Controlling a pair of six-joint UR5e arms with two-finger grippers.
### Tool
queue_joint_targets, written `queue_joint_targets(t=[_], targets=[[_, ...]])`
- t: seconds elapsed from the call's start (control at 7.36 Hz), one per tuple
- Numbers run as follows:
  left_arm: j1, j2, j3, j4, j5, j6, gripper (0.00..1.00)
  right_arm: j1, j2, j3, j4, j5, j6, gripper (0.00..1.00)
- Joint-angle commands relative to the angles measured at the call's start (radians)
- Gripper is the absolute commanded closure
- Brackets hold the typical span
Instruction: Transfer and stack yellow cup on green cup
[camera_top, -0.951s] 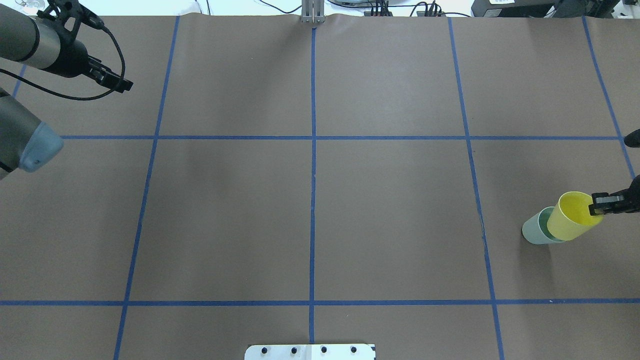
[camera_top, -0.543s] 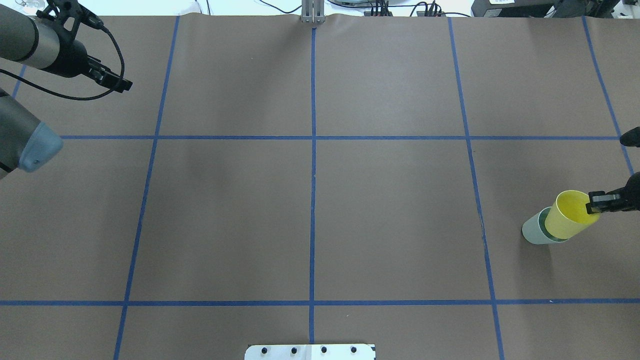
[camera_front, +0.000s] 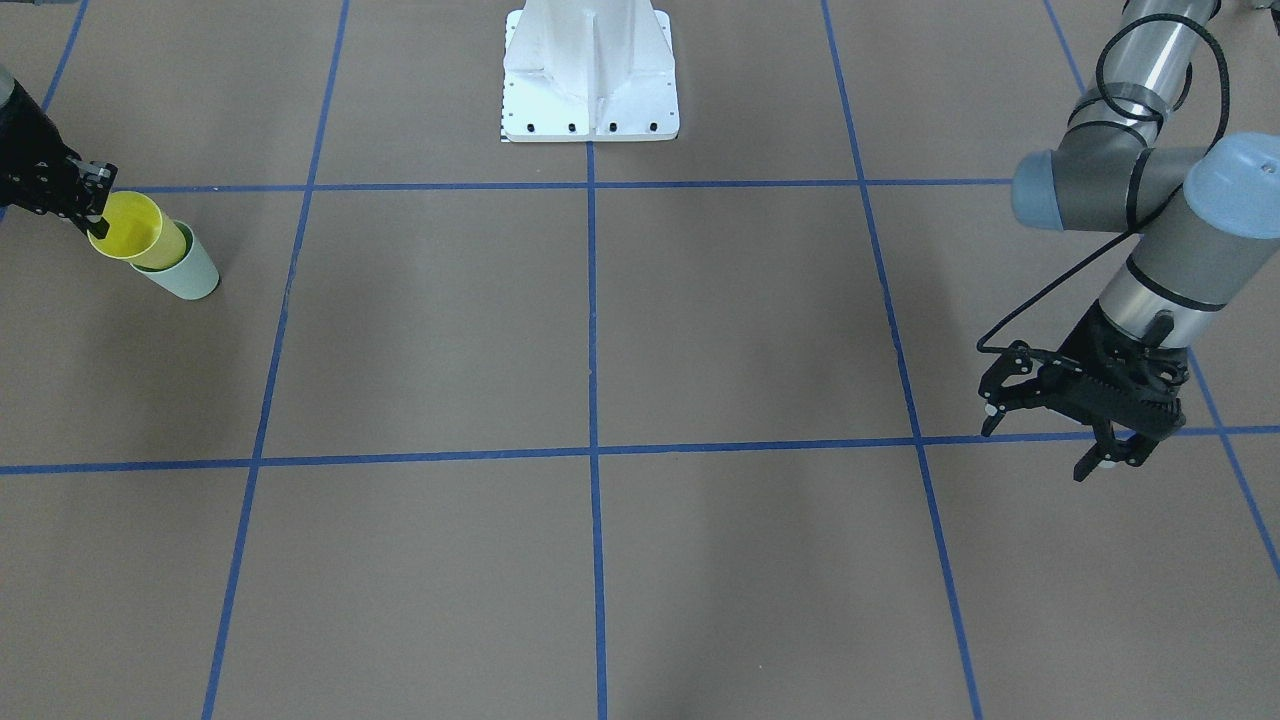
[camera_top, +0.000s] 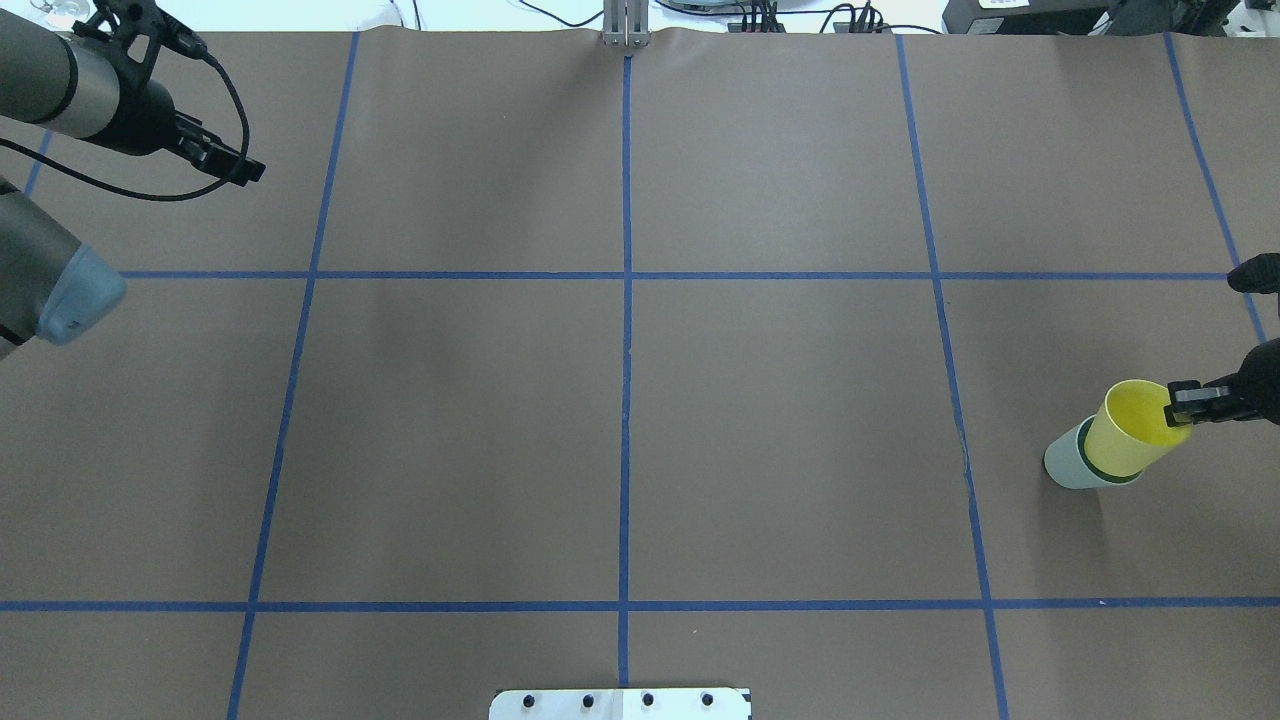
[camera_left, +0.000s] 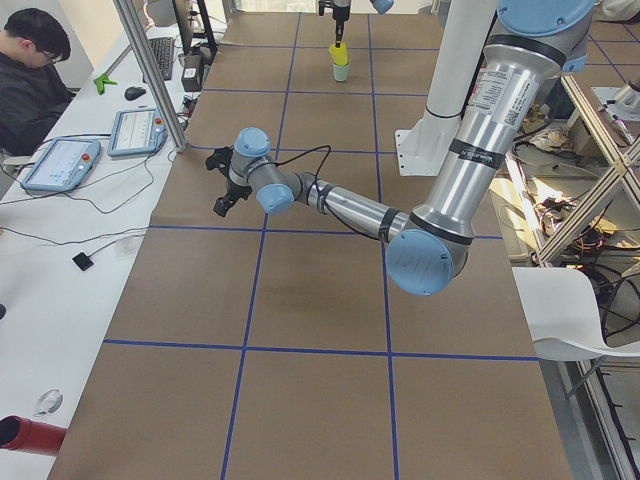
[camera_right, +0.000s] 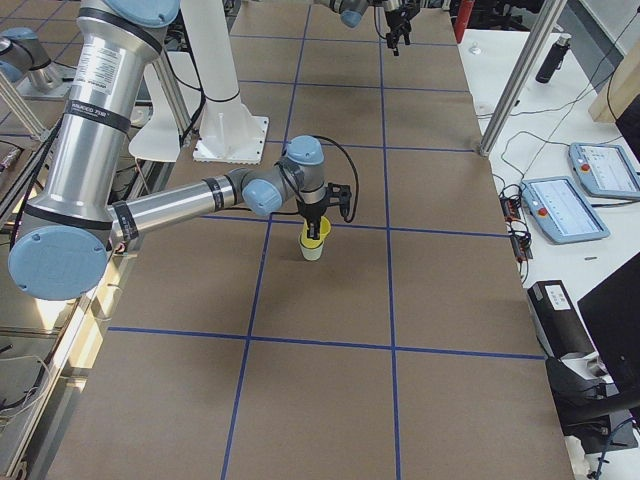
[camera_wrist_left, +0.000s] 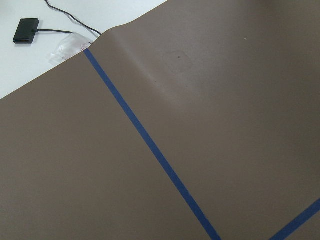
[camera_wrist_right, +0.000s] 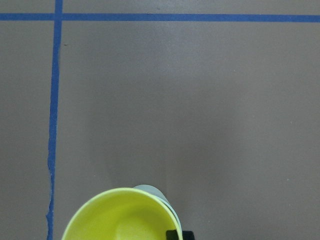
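Note:
The yellow cup (camera_top: 1135, 432) sits partly down inside the green cup (camera_top: 1065, 466) at the table's right edge. Both also show in the front view, yellow cup (camera_front: 135, 232) and green cup (camera_front: 190, 275), and in the right side view (camera_right: 316, 233). My right gripper (camera_top: 1185, 403) is shut on the yellow cup's rim, one finger inside and one outside; it also shows in the front view (camera_front: 95, 205). The right wrist view shows the yellow cup's mouth (camera_wrist_right: 122, 217) with a sliver of the green cup (camera_wrist_right: 150, 191) behind. My left gripper (camera_front: 1045, 440) is open and empty, far off at the left.
The white robot base plate (camera_front: 590, 75) stands at the near middle edge. Blue tape lines (camera_top: 625, 330) divide the brown table into squares. A person and tablets (camera_left: 60, 160) are at a side table beyond the far edge.
The right gripper has moved the yellow cup a little leftward and lower, so it sits deeper in the green cup. The left arm has not moved.

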Motion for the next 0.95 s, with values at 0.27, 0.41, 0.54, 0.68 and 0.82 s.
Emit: queue_joint_targets(t=[0.27,0.41,0.54,0.68,0.82], targets=[[-0.003,0.002,0.000,0.002,-0.002,-0.003,0.00,-0.030,0.026,-0.033,0.000,0.002,0.003,0.01],[-0.006,0.008,0.002,0.002,-0.002,-0.003,0.00,-0.028,0.026,-0.030,0.003,0.000,0.009,0.00],[-0.014,0.020,0.002,0.002,-0.005,-0.001,0.00,-0.025,0.032,-0.027,0.002,0.002,0.001,0.00],[-0.026,0.023,0.000,0.002,-0.023,0.000,0.00,-0.013,0.053,-0.029,-0.006,0.005,-0.006,0.00],[-0.070,0.043,0.000,0.006,-0.081,0.006,0.00,0.022,0.056,-0.036,-0.012,0.008,-0.081,0.00]])
